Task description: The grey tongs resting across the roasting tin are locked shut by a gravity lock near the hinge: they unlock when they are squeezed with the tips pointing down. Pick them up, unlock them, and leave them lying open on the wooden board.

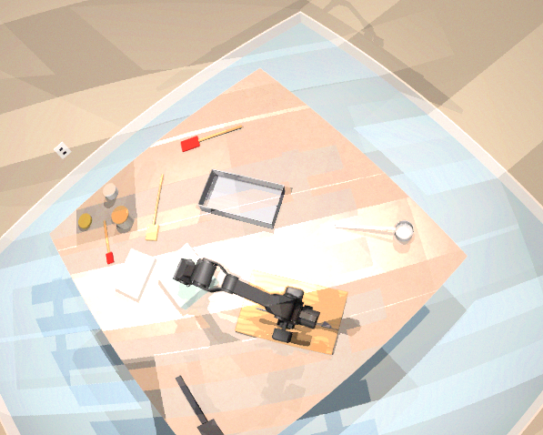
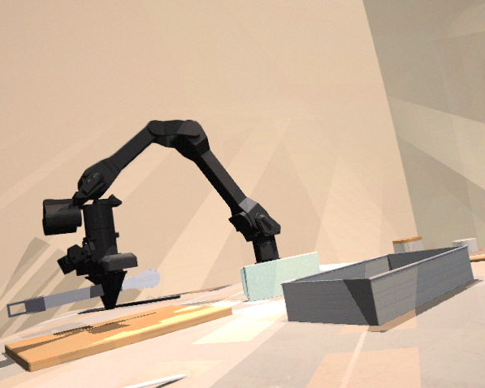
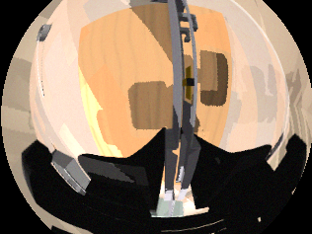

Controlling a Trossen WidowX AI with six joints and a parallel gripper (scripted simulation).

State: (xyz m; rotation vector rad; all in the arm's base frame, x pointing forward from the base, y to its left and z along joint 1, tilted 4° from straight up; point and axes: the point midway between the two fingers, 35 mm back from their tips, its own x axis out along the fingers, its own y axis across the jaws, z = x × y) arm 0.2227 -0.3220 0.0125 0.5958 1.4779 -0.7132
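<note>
My gripper (image 2: 110, 305) (image 3: 173, 130) points down and is shut on the grey tongs (image 2: 67, 299) (image 3: 177, 73), around the middle of their length. It holds them above the wooden board (image 1: 337, 304) (image 2: 201, 313) (image 3: 99, 63). In the exterior view the tongs are slightly tilted: the hinge end with its loop is at the left and lower, the scalloped tips at the right and higher. In the wrist view their two arms lie close together. Whether the lock is engaged cannot be told. In the top view the arm mostly hides them. The roasting tin (image 1: 236, 217) (image 2: 330, 304) has nothing across it.
A pale green block (image 2: 282, 277) stands near the arm's base, beside a white block (image 1: 135, 276). A long-handled round cup (image 1: 404, 231) lies right of the tin. A flat dark utensil (image 1: 210, 426) is at the bottom edge. Spatulas and jars (image 1: 120, 215) are at the left.
</note>
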